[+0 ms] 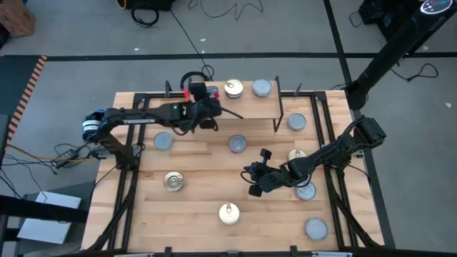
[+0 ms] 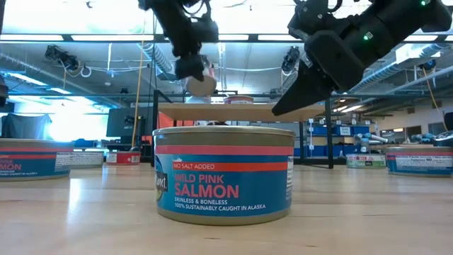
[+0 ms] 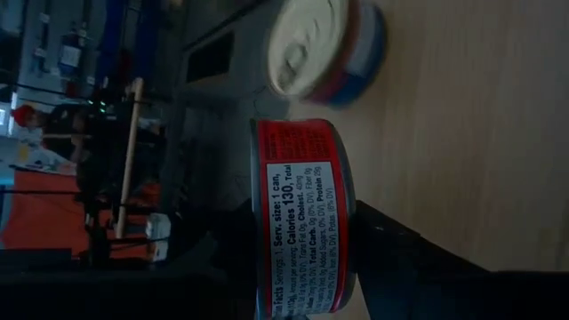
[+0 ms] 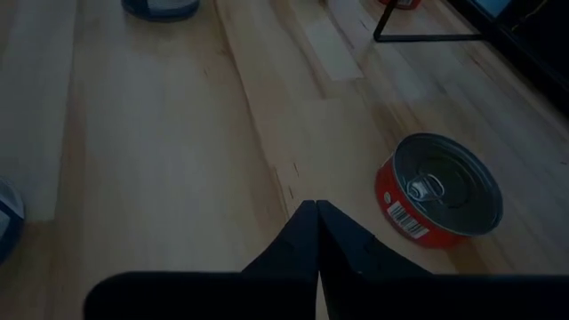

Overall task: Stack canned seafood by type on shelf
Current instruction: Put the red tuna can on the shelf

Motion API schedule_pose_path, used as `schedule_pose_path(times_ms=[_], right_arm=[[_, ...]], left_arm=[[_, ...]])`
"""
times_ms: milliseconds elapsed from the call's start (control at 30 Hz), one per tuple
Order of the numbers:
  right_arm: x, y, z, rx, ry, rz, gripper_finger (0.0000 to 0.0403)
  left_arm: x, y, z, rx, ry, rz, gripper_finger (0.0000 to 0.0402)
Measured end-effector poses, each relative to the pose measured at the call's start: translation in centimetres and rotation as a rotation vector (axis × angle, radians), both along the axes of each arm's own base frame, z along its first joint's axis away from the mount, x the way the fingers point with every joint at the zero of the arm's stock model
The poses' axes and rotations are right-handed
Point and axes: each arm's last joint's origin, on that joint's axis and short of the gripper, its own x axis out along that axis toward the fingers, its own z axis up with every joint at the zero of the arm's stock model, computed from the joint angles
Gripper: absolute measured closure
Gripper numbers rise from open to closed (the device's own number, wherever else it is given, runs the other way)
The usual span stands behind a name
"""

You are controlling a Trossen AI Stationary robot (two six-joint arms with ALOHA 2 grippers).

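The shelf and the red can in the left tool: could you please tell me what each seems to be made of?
Shelf: pale, matte wood board, faint grain, on thin black legs, probably metal.
Red can: likely metal under a glossy printed red label, held in the left tool.

bare tabletop (image 1: 203,182) mid-table, cans (image 1: 172,182) scattered around

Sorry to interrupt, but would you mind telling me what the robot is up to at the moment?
It is sorting tins onto the shelf. The left pincer holds a red-labelled tin over the shelf's left end; two tins already sit on the board. The right pincer is shut and empty, hovering above the table near a red tin. Other tins lie scattered on the tabletop, including a pink salmon tin.
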Motion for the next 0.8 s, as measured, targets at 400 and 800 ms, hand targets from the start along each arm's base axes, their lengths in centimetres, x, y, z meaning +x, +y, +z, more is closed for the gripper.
schedule_pose_path(times_ms=[400, 800], right_arm=[[0.1, 0.0, 0.1, 0.004, -0.011, 0.001, 0.0391], [0.1, 0.0, 0.1, 0.001, -0.010, 0.003, 0.0391]], left_arm=[[1.9, 3.0, -4.0, 0.036, 0.144, 0.066, 0.0254], [1.8, 3.4, -4.6, 0.034, 0.165, 0.095, 0.0214]])
